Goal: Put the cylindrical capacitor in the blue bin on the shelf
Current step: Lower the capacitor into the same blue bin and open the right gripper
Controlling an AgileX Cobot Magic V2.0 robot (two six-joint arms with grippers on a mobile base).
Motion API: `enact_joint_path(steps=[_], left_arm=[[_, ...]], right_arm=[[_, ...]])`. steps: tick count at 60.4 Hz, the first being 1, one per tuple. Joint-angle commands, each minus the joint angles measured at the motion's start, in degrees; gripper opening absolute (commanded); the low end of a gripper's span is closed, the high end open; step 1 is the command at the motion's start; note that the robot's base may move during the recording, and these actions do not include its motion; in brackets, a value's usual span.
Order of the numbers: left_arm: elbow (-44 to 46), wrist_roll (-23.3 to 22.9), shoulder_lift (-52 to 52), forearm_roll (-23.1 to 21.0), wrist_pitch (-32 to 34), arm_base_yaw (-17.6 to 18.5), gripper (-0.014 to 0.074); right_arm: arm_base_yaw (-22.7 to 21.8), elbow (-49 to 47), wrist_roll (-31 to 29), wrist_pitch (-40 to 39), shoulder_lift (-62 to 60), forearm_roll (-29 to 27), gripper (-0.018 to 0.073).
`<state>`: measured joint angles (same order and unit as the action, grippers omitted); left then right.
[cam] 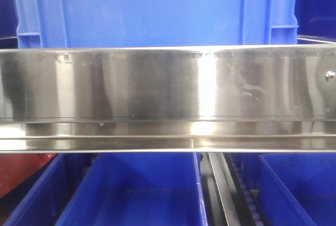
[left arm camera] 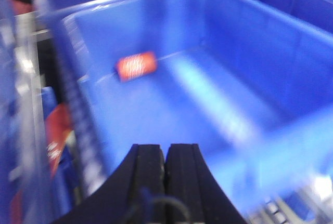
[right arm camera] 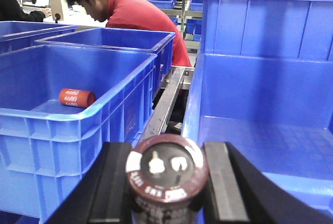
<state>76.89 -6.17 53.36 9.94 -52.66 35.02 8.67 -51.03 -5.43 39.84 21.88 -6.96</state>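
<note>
Cylindrical capacitor (right arm camera: 165, 167) sits end-on, grasped between the fingers (right arm camera: 112, 182) of the right claw (right arm camera: 167, 180), not yet over any bin, so the carry step is in hand. Ahead-left of that claw a blue bin (right arm camera: 78, 115) holds an orange capacitor (right arm camera: 76, 97); ahead-right stands an open-fronted bin (right arm camera: 260, 104). The next move, I judge, calls for clearing the blue bin's near wall, then releasing. The left claw (left arm camera: 166, 164) is clenched on nothing. The shelf (cam: 168, 84) rail spans the front view.

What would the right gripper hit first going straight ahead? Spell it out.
Likely the metal rail between the low blue bin and the tall blue bin. The right gripper, shut on a capacitor, points there. Depth is unclear.
</note>
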Motion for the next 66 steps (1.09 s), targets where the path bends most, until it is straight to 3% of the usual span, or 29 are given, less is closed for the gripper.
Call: enact_joint_path(steps=[1, 8, 16, 27, 51, 66], left_arm=[[-5.71, -2.56, -6.81, 0.79, 1.49, -0.17, -0.0111], [-14.01, -6.33, -16.49, 2.79, 2.56, -0.17, -0.0111], [-21.28, -6.77, -26.31, 3.72, 3.41, -0.17, -0.0111], [-27.42, -9.61, -37.31, 5.24, 3.73, -0.17, -0.0111], [-29.52, -9.61, -41.71, 5.78, 3.59, -0.17, -0.0111], [-29.52, -9.61, -41.71, 5.78, 3.59, -0.17, -0.0111]], right_arm=[[0.00, -0.45, -0.13, -1.01, 1.24, 0.07, -0.0162], [0.00, -1.01, -0.62, -1.92, 4.04, 0.07, -0.0162], [0.09, -5.74, -3.18, -2.03, 9.34, -0.07, -0.0162], [5.11, -18.02, -4.80, -2.12, 21.18, -0.07, -0.0162], [21.76, -49.37, -5.20, 8.40, 55.00, -0.07, -0.0162], [24.09, -55.58, -5.20, 10.74, 70.09, -1.30, -0.0162]])
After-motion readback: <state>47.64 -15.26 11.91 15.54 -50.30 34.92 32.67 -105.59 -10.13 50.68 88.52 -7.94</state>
